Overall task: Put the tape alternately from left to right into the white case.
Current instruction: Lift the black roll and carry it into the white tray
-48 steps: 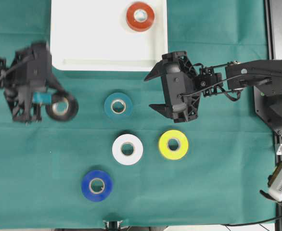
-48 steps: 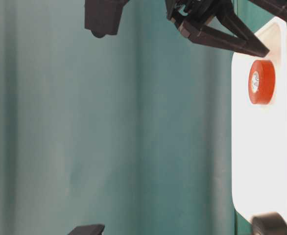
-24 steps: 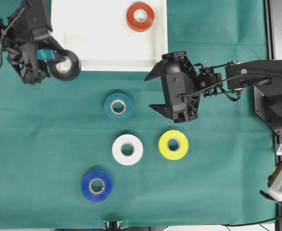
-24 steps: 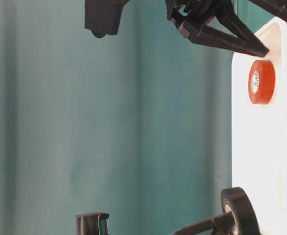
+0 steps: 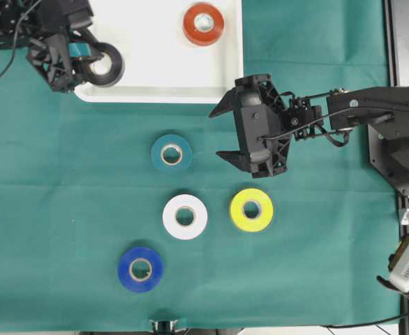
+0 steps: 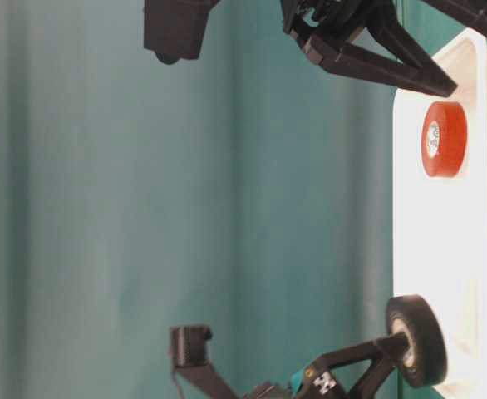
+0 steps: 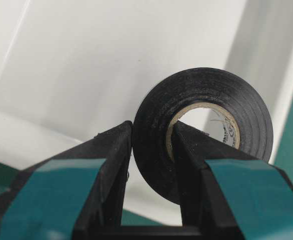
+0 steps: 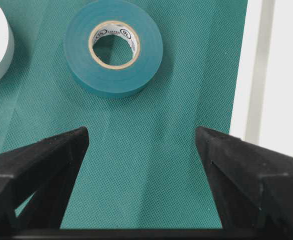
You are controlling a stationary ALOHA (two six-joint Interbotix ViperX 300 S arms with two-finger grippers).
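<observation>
Left gripper (image 7: 149,150) jaws pinch the black tape roll (image 7: 202,132) through its core wall; light, rigid, glossy, likely slippery. Right gripper (image 5: 222,131) jaws spread, empty.

One roll (image 5: 204,23) lay in the case (image 5: 155,70) toward its right end, another roll (image 5: 105,67) over its left corner, four rolls (image 5: 185,216) on the cloth (image 5: 316,265) below the case

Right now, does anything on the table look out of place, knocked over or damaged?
Nothing stands out. The red roll lies flat in the white case, and the teal, white, yellow and blue rolls lie flat on the cloth. The left gripper holds the black roll over the case corner.
</observation>
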